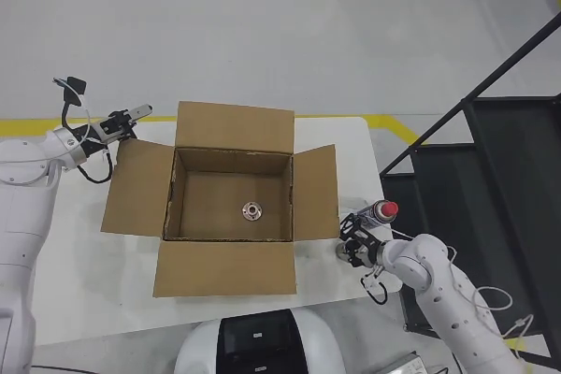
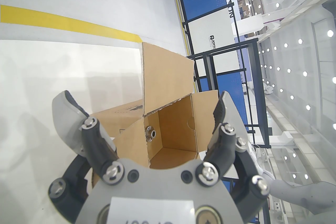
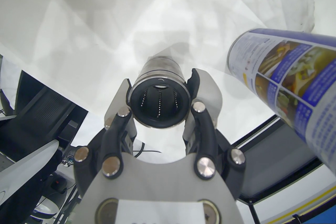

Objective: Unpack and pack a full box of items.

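At 4 o'clock of the open box (image 1: pixel 224 269), right claw (image 3: pixel 160 83) grips a steel bearing (image 3: pixel 160 104) set on the tabletop (image 1: pixel 341 140) beside a spray can (image 3: pixel 288 78), probably unpacking; left claw (image 2: pixel 144 100) hangs wide, empty, at 10 o'clock

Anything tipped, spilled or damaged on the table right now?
Nothing stands out. The box sits square with flaps open and one small metal part inside; the spray can stands upright beside the right gripper, which holds a metal cylinder.
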You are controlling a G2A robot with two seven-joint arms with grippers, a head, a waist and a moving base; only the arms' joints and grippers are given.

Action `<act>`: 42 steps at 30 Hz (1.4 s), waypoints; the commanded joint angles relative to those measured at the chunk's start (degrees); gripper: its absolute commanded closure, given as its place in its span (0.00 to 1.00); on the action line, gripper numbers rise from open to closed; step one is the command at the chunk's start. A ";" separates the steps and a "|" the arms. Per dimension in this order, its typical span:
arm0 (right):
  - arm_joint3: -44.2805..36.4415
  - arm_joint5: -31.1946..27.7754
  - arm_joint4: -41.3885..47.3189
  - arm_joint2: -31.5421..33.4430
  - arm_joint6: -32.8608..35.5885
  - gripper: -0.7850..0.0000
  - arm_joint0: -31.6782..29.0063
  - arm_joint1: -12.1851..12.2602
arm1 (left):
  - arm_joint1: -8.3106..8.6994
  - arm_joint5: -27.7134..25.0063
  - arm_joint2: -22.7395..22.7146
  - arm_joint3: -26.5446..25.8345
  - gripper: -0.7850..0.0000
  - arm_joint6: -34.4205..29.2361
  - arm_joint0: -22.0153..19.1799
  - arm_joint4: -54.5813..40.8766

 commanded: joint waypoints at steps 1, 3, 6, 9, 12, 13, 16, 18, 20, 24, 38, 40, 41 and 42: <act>0.37 0.13 -0.07 -0.50 -0.07 1.00 0.49 -0.03 | 0.00 0.00 0.00 0.00 0.00 0.00 0.00 -0.03; 0.67 0.29 -0.19 -1.03 -0.21 1.00 0.96 -0.07 | 0.00 0.00 0.00 0.00 0.00 0.00 0.00 -0.03; 1.30 0.61 -0.36 -1.81 -0.17 0.41 1.69 -0.13 | 0.00 0.00 0.00 0.00 0.00 0.00 0.00 -0.03; 1.48 0.83 -0.21 -2.47 0.08 0.00 2.15 -0.17 | 0.00 0.00 0.00 0.00 0.00 0.00 0.00 -0.03; 0.83 0.72 0.26 -2.58 -0.10 0.00 1.84 -0.12 | 0.00 0.00 0.00 0.00 0.00 0.00 0.00 -0.03; 0.42 0.70 0.20 -2.54 0.04 0.00 1.56 -0.06 | 0.00 0.00 0.00 0.00 0.00 0.00 0.00 -0.03; -1.52 0.17 0.04 -1.98 -0.07 0.00 0.15 0.19 | 0.00 0.00 0.00 0.00 0.00 0.00 0.00 -0.03; -3.60 0.15 -0.50 -1.35 -0.25 0.00 -1.27 0.41 | 0.00 0.00 0.00 0.00 0.00 0.00 0.00 -0.03; -5.99 -0.57 -0.74 -0.49 -0.99 0.00 -3.20 0.67 | 0.00 0.00 0.00 0.00 0.00 0.00 0.00 -0.03; -11.71 -1.32 -1.76 1.30 -1.94 0.00 -7.76 1.19 | 0.00 0.00 0.00 0.00 0.00 0.00 0.00 -0.03; -32.63 -8.13 -0.06 16.13 -11.54 0.00 -24.49 2.96 | 0.00 0.00 0.00 0.00 0.00 0.00 0.00 -0.03; -35.88 -9.36 0.27 16.86 -11.19 0.00 -24.74 3.11 | 0.00 0.00 0.00 0.00 0.00 0.00 0.00 -0.03; -37.49 -9.72 0.22 16.89 -10.46 0.00 -24.54 3.18 | 0.00 0.00 0.00 0.00 0.00 0.00 0.00 -0.03; -39.40 -9.91 0.40 16.80 -9.73 0.00 -24.07 3.25 | 0.00 0.00 0.00 0.00 0.00 0.00 0.00 -0.03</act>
